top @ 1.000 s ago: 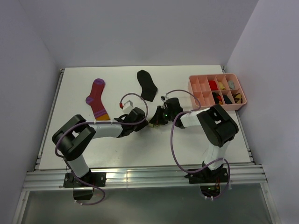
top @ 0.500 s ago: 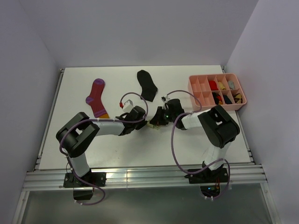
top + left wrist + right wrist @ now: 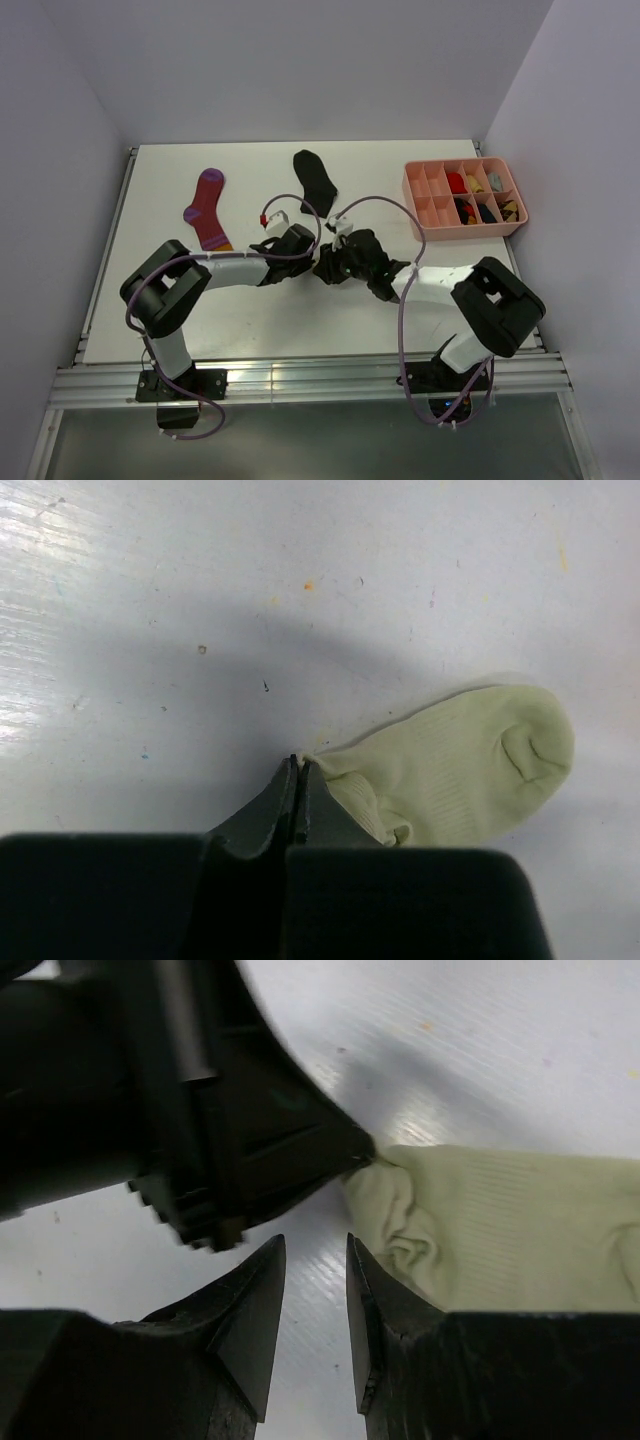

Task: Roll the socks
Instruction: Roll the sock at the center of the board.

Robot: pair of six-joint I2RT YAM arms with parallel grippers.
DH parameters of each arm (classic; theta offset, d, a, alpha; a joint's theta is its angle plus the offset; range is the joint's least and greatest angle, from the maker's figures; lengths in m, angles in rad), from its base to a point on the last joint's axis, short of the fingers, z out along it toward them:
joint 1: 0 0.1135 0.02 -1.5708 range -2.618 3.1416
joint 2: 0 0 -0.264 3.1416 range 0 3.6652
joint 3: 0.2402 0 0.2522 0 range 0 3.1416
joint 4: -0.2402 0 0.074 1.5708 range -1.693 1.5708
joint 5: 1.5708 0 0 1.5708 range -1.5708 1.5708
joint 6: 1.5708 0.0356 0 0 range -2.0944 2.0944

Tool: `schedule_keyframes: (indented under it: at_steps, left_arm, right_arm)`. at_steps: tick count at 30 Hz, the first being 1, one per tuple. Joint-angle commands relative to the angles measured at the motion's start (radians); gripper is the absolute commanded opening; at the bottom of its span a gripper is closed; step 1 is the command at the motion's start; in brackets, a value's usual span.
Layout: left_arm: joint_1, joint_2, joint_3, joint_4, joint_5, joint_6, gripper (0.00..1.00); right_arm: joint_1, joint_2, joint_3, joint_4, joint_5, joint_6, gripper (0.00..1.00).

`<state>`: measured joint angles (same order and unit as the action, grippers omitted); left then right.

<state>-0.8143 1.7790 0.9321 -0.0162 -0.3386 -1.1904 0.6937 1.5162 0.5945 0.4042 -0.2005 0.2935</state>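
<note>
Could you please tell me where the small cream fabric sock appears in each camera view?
Top external: hidden where the left gripper and right gripper meet, mid-table.
Left wrist: small cream fabric sock, right of centre.
Right wrist: sock at the right edge.
Shared landmark: left gripper's black tip, shut on the sock's edge.

small cream fabric sock (image 3: 450, 765) is basically buried from above, middle of the white bench (image 3: 200, 310); right wrist view chops its far end off; stuff in the pink plastic compartment tray (image 3: 410, 190) is too tiny to tell

My left tool (image 3: 308, 256) and right tool (image 3: 331, 266) sat close together, magenta sock (image 3: 208, 212) left, black sock (image 3: 317, 182) beyond, pink tray (image 3: 410, 192) right.
</note>
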Motion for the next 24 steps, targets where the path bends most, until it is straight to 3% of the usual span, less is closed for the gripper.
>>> schedule_keyframes:
  at_steps: [1, 8, 24]
  left_arm:
    - [-0.008, -0.046, 0.016, -0.064, -0.031, 0.031, 0.00]
    - [-0.008, -0.078, -0.004, -0.082, -0.036, 0.037, 0.00]
    - [-0.006, -0.102, -0.012, -0.097, -0.037, 0.045, 0.00]
  right_arm:
    - [0.062, -0.028, -0.030, 0.077, 0.116, -0.126, 0.38]
    - [0.099, 0.024, -0.039, 0.185, 0.145, -0.192, 0.39]
    - [0.173, 0.147, 0.039, 0.186, 0.190, -0.269, 0.39]
